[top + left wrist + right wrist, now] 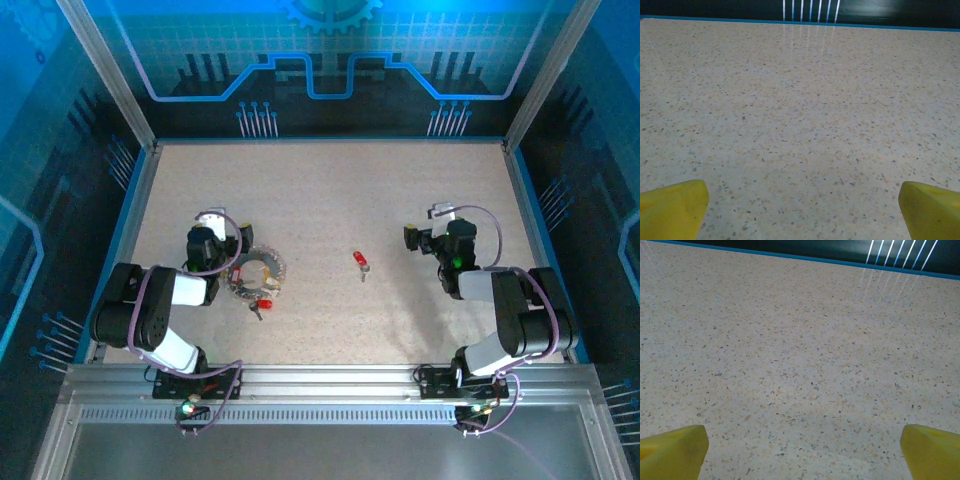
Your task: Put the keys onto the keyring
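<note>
The keyring (258, 274) lies flat on the speckled table, left of centre, a grey ring with an open middle. A red-headed key (265, 304) sits at its near edge, and a small yellowish head shows at the ring's right side. Another red key (360, 260) lies loose near the middle of the table. My left gripper (207, 232) is just left of the ring and points toward the far wall. It is open (802, 212), with only bare table between its yellow fingertips (671, 210). My right gripper (437, 232) is right of the loose key, likewise open (802, 455) and holding nothing.
A blue-edged wall (320, 138) closes the far side of the table, and metal posts (110, 75) stand at its back corners. The aluminium rail (320, 385) carrying both arm bases runs along the near edge.
</note>
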{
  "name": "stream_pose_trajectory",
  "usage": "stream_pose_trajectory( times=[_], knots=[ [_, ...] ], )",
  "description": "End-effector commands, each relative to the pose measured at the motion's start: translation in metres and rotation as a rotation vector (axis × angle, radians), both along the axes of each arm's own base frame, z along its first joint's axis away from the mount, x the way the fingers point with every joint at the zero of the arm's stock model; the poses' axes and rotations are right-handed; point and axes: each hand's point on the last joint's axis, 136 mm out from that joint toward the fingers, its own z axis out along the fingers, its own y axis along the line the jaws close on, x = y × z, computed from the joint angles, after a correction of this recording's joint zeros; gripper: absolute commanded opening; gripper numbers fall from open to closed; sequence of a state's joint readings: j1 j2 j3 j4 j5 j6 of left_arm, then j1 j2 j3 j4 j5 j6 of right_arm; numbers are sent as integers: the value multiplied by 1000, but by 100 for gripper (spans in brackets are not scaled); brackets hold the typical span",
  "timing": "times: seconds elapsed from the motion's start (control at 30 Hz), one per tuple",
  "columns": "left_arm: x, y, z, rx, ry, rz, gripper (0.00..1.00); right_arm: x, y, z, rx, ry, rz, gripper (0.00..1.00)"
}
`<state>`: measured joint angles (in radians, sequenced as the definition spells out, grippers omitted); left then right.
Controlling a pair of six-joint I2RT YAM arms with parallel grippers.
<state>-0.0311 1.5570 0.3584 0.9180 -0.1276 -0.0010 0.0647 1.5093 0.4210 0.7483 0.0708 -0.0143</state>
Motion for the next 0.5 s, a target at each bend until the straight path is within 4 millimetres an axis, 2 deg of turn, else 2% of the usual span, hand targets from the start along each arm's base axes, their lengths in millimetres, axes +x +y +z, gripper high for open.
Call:
stream_pose_trajectory(
  times=[0.0, 0.03, 0.1, 0.2, 0.33, 0.37, 0.47],
  knots=[
    [6, 12, 14, -1, -45, 55, 99, 5, -2, 10, 14, -23, -11, 100],
    [2, 15, 19, 5, -64, 75, 99, 4, -1, 15, 14, -18, -6, 100],
    [-14, 16, 43, 35, -134, 116, 99, -2, 2, 37, 19, -4, 23, 100],
    [-30, 26, 79, 34, -177, 202, 99, -10, 9, 81, 36, -62, 58, 100],
    [-47, 29, 120, -167, -83, 291, 99, -24, 7, 133, 87, -150, 13, 100],
    [-52, 29, 129, -232, -58, 314, 99, -27, 3, 146, 108, -176, -18, 100],
    [-62, 19, 139, -346, -26, 297, 99, -34, -19, 158, 200, -170, -187, 100]
  ],
)
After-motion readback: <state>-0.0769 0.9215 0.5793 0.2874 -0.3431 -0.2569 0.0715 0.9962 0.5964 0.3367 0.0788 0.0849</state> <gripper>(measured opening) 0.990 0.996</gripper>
